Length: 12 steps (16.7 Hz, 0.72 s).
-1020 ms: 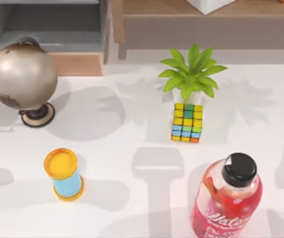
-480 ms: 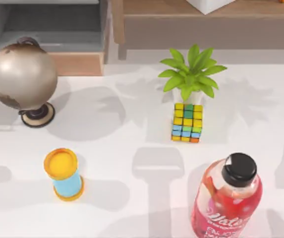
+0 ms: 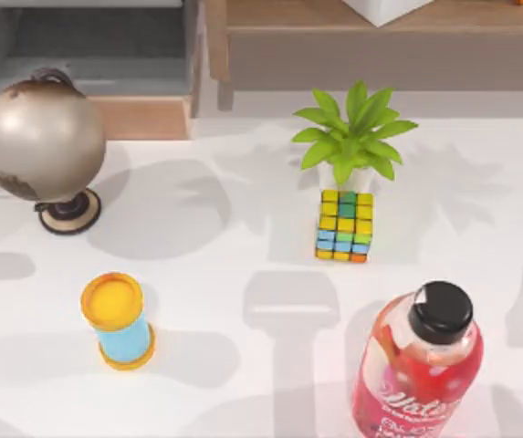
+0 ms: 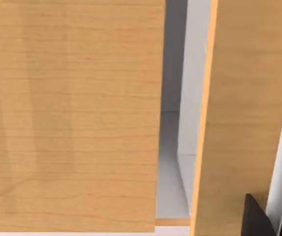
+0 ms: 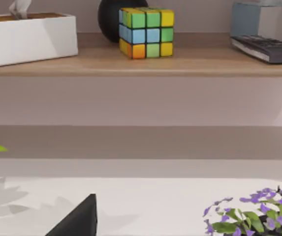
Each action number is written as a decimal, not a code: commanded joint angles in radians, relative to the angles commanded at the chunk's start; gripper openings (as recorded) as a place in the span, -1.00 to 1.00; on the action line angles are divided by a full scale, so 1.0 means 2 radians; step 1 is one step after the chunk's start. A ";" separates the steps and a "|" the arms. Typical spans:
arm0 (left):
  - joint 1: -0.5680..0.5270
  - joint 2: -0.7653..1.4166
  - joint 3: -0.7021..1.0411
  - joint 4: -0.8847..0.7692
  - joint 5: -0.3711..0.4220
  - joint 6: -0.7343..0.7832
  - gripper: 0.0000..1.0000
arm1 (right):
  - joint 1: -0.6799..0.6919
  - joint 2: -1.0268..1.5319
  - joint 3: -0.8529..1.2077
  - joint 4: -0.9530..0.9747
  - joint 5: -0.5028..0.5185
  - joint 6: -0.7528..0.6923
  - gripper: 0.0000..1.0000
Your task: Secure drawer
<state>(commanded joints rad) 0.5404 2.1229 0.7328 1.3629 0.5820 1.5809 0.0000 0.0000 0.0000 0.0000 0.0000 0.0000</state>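
Top view, drawer: You see only a tan edge of the drawer (image 3: 92, 55) at the left border. It has grey walls and floor and a light tan front.
Top view, neighbours: A globe (image 3: 40, 139) stands just to the right of it.
Left wrist view, left gripper: Its dark tip (image 4: 271, 219) sits close to tan wood panels (image 4: 72, 113); you cannot tell if the jaws are spread.
Right wrist view, right gripper: Its dark tip (image 5: 79, 219) hangs over the table, facing a shelf (image 5: 145, 64) with a colour cube (image 5: 146, 31), well apart from the drawer; jaws, cannot tell.

Drawer (image 3: 106, 64): grey interior, tan front. Globe (image 3: 40, 139): beige-grey, brown patches. Cube (image 3: 344, 224): multicoloured squares. Bottle (image 3: 416, 372): red, black cap. Bench (image 3: 243, 265): white.
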 joint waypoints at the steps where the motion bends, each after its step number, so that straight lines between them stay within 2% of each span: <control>1: 0.000 0.000 0.001 0.000 0.000 0.000 -1.00 | 0.000 0.000 0.000 0.000 0.000 0.000 1.00; 5: 0.001 0.003 0.006 -0.005 -0.003 0.000 -1.00 | 0.000 0.000 0.000 0.000 0.000 0.000 1.00; 12: -0.034 0.047 0.103 -0.058 -0.038 -0.002 -1.00 | 0.000 0.000 0.000 0.000 0.000 0.000 1.00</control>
<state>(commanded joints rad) 0.4720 2.2167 0.9383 1.2461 0.5063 1.5765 0.0000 0.0000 0.0000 0.0000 0.0000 0.0000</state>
